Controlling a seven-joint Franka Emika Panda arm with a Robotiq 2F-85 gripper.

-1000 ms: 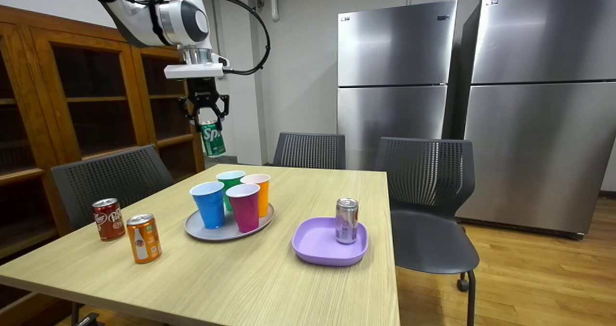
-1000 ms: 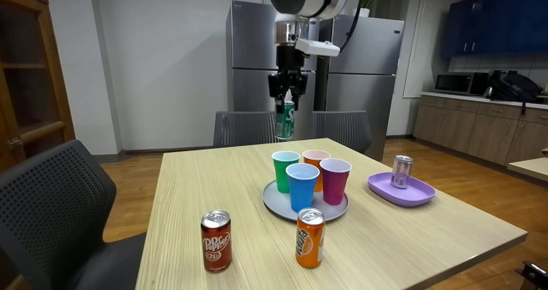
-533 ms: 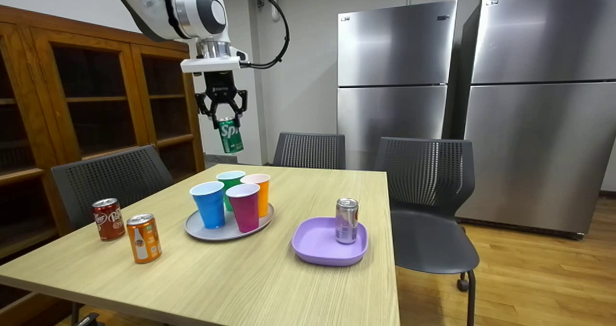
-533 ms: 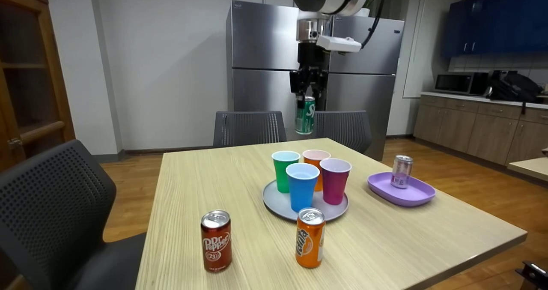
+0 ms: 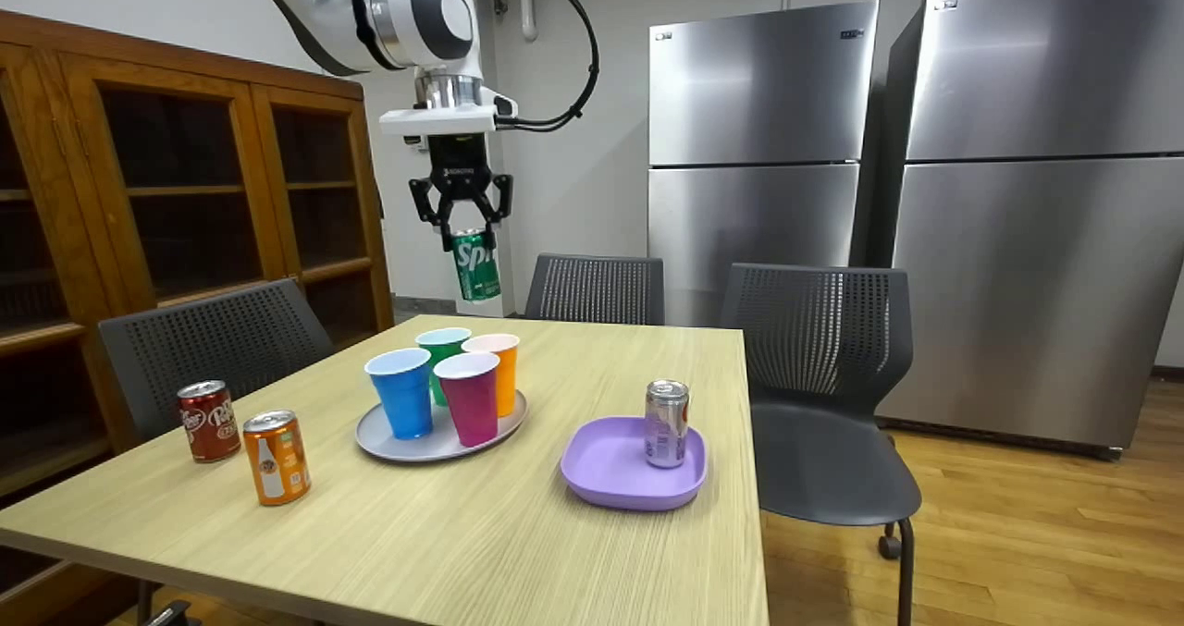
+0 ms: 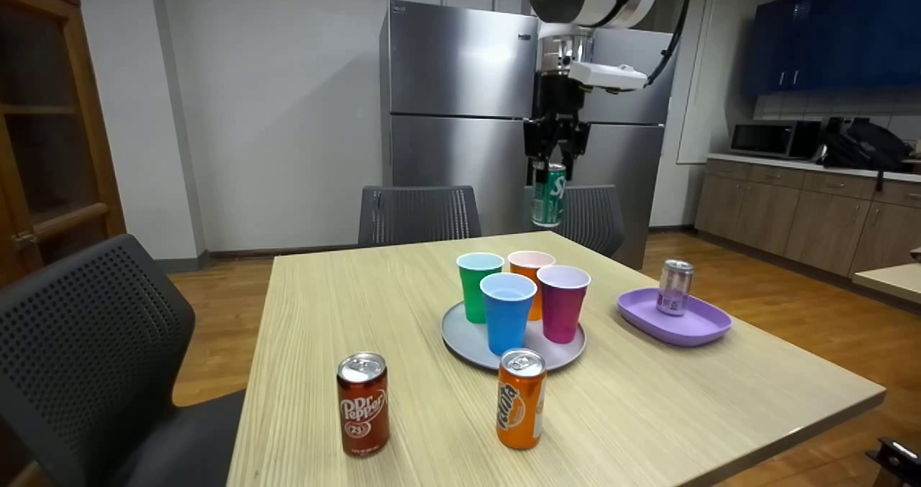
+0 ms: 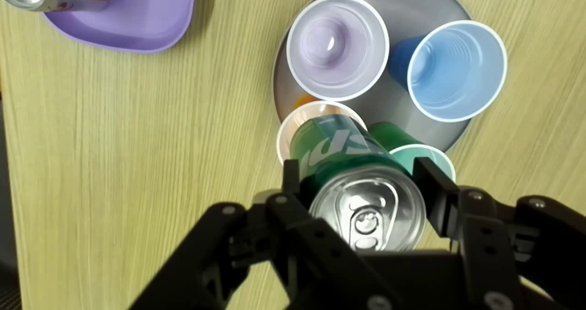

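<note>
The claw (image 5: 469, 239), partly closed, grips the upper part of the Sprite can (image 5: 478, 273), which hangs tilted and clear of the surface (image 5: 499, 552), lifted but not yet set down. On the gray plate (image 5: 421, 450), the blue cup (image 7: 458, 72) and magenta cup (image 7: 338, 49) look empty from above, while the insides of the green cup (image 6: 475, 289) and orange cup (image 5: 505, 376) are partly hidden. Right of the plate in both exterior views, the purple tray (image 5: 601, 467) holds an upright silver can (image 5: 667, 432).
</note>
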